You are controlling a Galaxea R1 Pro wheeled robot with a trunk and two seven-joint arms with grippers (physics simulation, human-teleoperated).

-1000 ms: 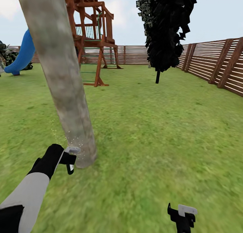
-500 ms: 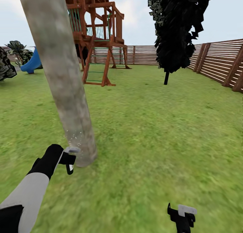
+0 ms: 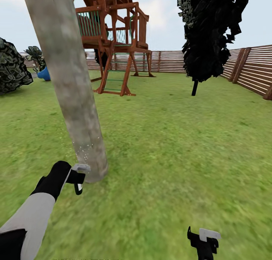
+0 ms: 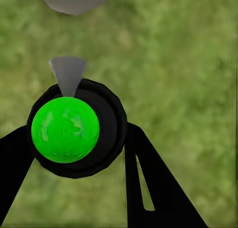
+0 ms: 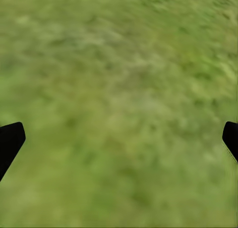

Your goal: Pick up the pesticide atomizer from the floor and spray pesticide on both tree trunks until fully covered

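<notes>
Lawn [image 3: 181, 146]; wrist view: left fingers [image 4: 144, 178] clamp atomizer [image 4: 74, 128] near trunk [image 3: 71, 86].

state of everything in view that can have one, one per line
left pincer: shut on the atomizer
atomizer: held, green top toward the wrist camera, grey nozzle aimed at the trunk
trunk: standing on the grass, pale specks low on the bark near the nozzle
right pincer: open, nothing held, over grass
</notes>
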